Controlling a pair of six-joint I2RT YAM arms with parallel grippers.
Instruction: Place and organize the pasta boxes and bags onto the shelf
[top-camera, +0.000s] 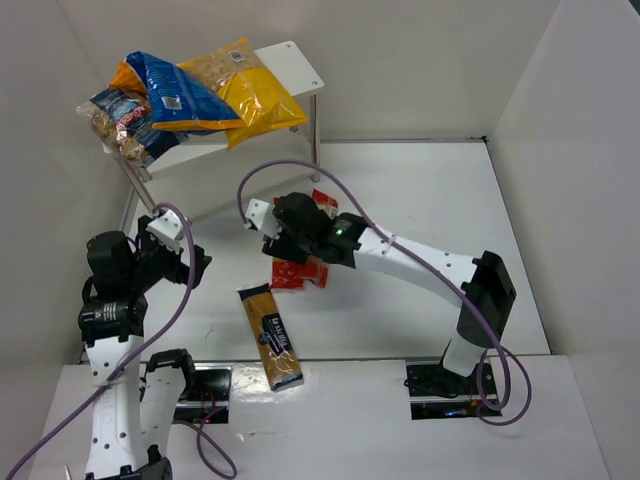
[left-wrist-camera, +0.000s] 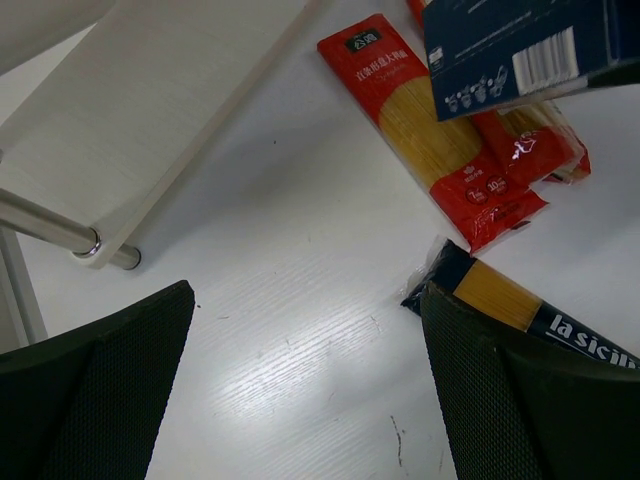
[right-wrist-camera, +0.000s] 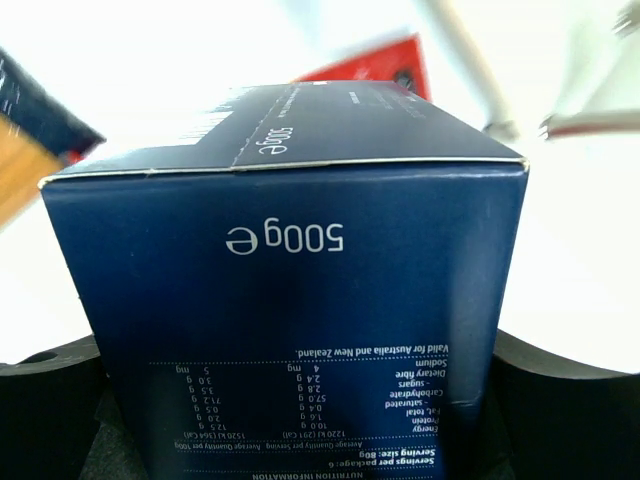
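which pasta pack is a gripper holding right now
The dark blue box, shut in the right gripper; the red slim packs and black-label spaghetti packet lie on the table.

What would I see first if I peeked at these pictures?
Probably the colourful heap of bags on the white shelf at the far left, with a blue bag and a yellow bag on top. Next, the right gripper clamps a dark blue pasta box over red spaghetti packs in the middle of the table. A long clear spaghetti packet lies closer to the front.
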